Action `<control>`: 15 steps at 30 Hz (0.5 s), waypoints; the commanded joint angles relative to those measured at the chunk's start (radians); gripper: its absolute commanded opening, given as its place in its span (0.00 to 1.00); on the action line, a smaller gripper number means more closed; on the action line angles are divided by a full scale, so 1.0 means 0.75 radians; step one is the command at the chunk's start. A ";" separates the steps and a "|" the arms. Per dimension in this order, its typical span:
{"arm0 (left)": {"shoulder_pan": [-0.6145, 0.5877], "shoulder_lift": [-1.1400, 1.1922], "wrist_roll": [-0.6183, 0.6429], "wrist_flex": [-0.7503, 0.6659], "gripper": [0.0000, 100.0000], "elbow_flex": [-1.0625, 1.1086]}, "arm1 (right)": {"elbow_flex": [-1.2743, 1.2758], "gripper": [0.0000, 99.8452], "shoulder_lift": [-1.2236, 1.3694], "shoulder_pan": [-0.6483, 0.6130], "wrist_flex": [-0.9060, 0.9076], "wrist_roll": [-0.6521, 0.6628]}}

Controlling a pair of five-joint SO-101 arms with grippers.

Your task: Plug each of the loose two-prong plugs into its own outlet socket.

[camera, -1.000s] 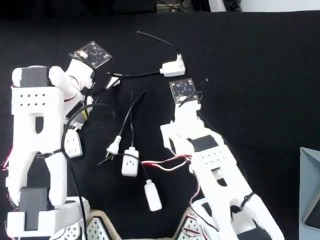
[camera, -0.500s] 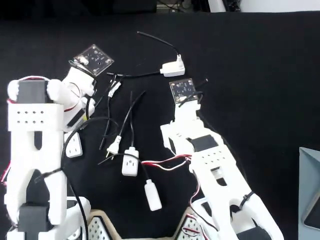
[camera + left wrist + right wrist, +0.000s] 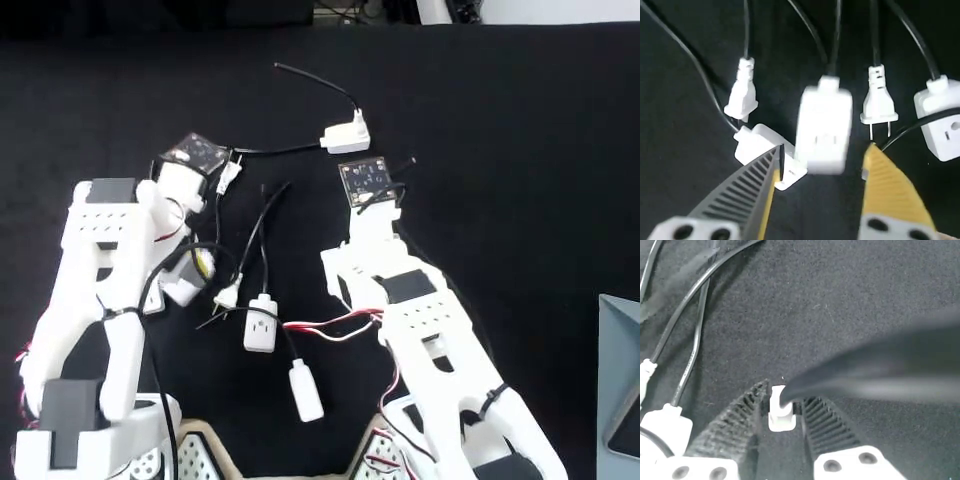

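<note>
Soft, even light from above falls on the black table (image 3: 520,150), which swallows nearly all shadow. The left arm (image 3: 95,260) and right arm (image 3: 430,320) glare white, their detail washed out. In the left wrist view a socket block (image 3: 824,127) is smeared with blur. In the right wrist view the cable (image 3: 880,365) above the plug (image 3: 780,416) is out of focus.

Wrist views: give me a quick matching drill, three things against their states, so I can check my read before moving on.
Things:
1. left gripper
2. right gripper
3. two-prong plug

States:
A. shut on a white cord end
B. lying loose on the black cloth, prongs bare
C. open, at a white socket block

Pairs: 1-C; 2-A; 3-B
</note>
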 commanded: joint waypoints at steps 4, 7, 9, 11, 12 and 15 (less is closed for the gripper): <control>0.005 -0.151 0.020 -0.029 0.28 0.040 | -0.032 0.01 0.005 0.020 -0.012 -0.002; 0.046 -0.149 0.020 -0.049 0.28 0.130 | -0.030 0.01 0.005 0.020 -0.012 -0.002; 0.052 -0.149 0.020 -0.137 0.25 0.218 | -0.030 0.01 0.005 0.020 -0.012 -0.002; 0.052 -0.147 0.020 -0.266 0.22 0.312 | -0.030 0.01 0.005 0.020 -0.012 -0.002; 0.052 -0.147 0.018 -0.333 0.21 0.361 | -0.030 0.01 0.005 0.020 -0.012 -0.002; 0.050 -0.106 -0.031 -0.468 0.21 0.449 | -0.030 0.01 0.005 0.020 -0.012 -0.002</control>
